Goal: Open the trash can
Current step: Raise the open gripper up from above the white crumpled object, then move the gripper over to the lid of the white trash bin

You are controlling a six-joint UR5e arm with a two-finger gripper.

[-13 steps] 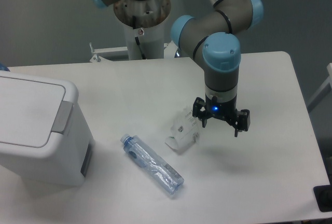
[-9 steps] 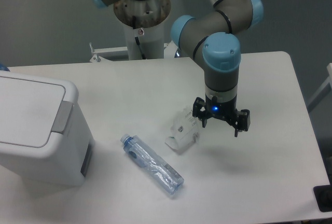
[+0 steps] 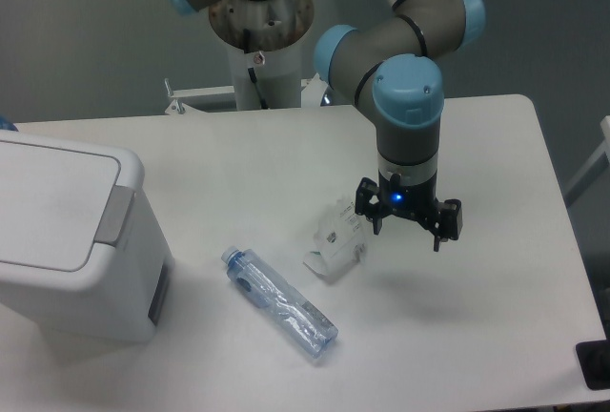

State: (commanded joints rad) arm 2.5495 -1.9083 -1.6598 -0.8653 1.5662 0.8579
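The trash can point(image 3: 67, 240) is a large white boxy bin at the left edge of the table. Its flat lid point(image 3: 48, 200) lies shut, and the grey push-panel point(image 3: 115, 216) sits on its right rim. My gripper point(image 3: 408, 233) hangs over the middle right of the table, far to the right of the bin. Its fingers are spread apart and hold nothing. A blue light glows on its body.
A crumpled white carton point(image 3: 335, 241) lies just left of the gripper. A clear plastic bottle with a blue cap point(image 3: 279, 302) lies between the carton and the bin. The arm's base column point(image 3: 259, 40) stands at the table's back edge.
The gripper has barely moved. Nothing else has moved.
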